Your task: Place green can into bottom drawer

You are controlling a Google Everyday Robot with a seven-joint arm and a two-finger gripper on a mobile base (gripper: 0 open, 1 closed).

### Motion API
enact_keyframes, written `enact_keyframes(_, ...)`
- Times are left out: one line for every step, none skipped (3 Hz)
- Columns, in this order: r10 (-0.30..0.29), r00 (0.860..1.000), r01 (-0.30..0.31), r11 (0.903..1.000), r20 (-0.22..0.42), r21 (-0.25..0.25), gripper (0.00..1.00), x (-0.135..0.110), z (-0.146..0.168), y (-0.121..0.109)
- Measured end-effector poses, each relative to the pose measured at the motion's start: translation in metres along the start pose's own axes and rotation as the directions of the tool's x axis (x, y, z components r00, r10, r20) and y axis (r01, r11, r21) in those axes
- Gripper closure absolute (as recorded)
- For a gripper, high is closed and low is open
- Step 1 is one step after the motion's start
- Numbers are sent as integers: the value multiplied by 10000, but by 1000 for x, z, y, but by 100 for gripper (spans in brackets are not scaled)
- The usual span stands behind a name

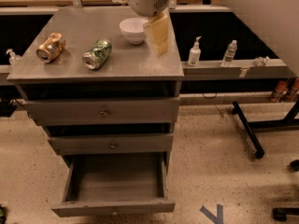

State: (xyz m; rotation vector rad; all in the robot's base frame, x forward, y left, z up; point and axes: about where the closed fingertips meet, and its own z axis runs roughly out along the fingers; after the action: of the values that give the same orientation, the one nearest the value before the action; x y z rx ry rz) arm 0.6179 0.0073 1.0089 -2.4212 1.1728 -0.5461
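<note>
**Green can on its side, bottom drawer pulled out**

The green can (97, 53) lies on its side on the grey surface (135, 63), left of the middle. It is dented, with green-and-white print along its body and one silver end turned toward the near left. Well below it, the bottom drawer (114, 207) stands pulled out toward the near side, showing its grey floor, side walls and a small round knob. The gripper (159, 37) hangs over the surface's far right part, apart from the can.
</note>
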Motion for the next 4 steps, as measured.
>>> enact_keyframes(-816,9944,817,9967,668,5,0,-12,18,-16)
enact_keyframes(-2252,9434,2206,9743,2437,464,0,-44,70,-57)
enact_keyframes(-3611,8562,3381,9324,3694,1279,0,-75,128,-90)
enact_keyframes(-4448,8055,4153,8951,3917,1623,11,-93,172,-110)
